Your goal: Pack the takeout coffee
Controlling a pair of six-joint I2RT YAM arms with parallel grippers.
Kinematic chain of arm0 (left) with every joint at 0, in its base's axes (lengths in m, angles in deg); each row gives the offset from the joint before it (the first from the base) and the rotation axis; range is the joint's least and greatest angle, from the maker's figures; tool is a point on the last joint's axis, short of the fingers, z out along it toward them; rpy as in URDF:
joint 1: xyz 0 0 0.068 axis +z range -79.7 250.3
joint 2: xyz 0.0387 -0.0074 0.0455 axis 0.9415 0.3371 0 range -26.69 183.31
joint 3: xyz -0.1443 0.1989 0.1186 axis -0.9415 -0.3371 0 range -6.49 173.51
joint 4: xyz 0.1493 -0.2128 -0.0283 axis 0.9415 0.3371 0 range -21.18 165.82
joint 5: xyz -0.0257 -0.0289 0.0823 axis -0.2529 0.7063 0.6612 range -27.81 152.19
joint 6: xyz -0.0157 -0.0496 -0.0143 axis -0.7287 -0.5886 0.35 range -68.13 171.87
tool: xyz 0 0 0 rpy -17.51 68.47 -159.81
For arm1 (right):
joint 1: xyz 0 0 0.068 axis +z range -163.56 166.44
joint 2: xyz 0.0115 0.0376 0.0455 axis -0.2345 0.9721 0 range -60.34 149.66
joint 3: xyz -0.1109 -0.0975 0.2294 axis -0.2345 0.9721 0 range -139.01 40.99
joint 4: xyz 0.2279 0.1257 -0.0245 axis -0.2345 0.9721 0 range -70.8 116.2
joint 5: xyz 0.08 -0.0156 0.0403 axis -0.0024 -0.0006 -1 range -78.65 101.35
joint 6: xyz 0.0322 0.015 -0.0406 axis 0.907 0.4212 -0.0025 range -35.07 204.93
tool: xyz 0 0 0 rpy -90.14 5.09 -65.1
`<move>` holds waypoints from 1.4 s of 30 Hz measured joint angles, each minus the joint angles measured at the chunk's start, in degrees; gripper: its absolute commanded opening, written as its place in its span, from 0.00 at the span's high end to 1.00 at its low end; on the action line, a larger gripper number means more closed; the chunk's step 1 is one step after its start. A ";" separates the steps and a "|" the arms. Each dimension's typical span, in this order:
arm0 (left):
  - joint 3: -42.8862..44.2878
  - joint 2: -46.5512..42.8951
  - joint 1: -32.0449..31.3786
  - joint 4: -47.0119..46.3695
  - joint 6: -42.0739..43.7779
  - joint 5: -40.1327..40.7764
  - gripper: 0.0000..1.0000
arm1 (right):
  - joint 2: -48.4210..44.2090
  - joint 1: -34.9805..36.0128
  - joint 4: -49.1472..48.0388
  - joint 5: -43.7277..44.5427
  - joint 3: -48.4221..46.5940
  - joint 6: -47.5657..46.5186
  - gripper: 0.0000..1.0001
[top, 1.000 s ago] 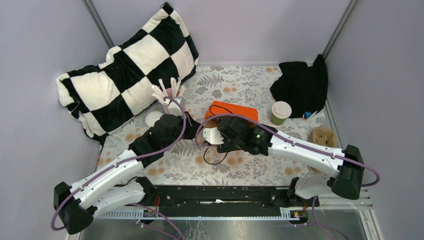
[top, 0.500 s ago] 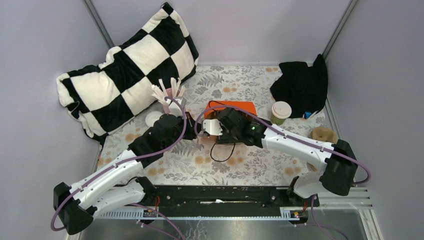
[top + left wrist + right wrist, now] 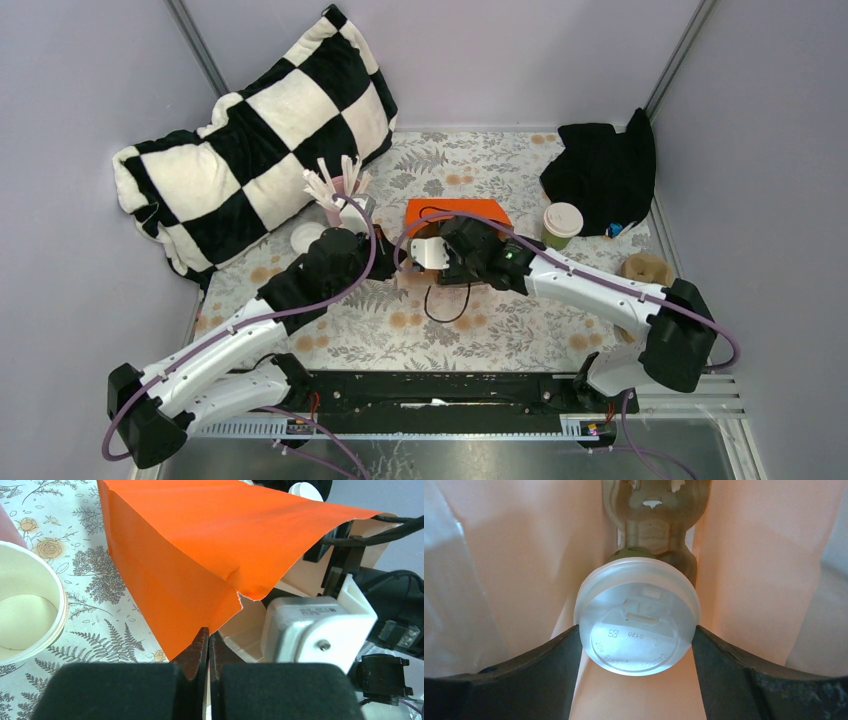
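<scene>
Where two grippers meet one orange bag [image 3: 200, 545]:
left gripper [image 3: 207, 645] pinches its edge; right gripper [image 3: 636, 635] clasps one lidded cup [image 3: 636, 615] inside; second cup [image 3: 562, 226] stands outside.

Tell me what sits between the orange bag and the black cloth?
A green cup with a white lid stands between the orange bag and the black cloth. The top view shows it.

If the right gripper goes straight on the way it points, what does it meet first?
Likely the brown pulp carrier inside the orange bag, dead ahead of the lidded cup in the right gripper. Depth is unclear.
</scene>
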 measured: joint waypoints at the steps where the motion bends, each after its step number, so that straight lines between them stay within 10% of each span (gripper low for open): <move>1: 0.02 0.07 0.00 0.02 0.11 -0.04 1.00 | 0.35 -0.28 -0.37 0.00 0.00 -0.37 0.48; 23: 8.90 4.81 0.00 9.77 1.42 1.31 1.00 | 0.35 -3.50 -5.77 -5.07 -0.72 0.35 0.52; 35: 15.65 13.42 0.00 18.08 -1.31 10.25 0.82 | 3.04 -3.50 -5.64 -7.32 -4.28 5.92 0.52; 42: 17.42 18.86 0.02 19.87 -1.75 14.47 0.96 | 3.69 -3.50 -5.57 -7.23 -4.28 6.19 0.52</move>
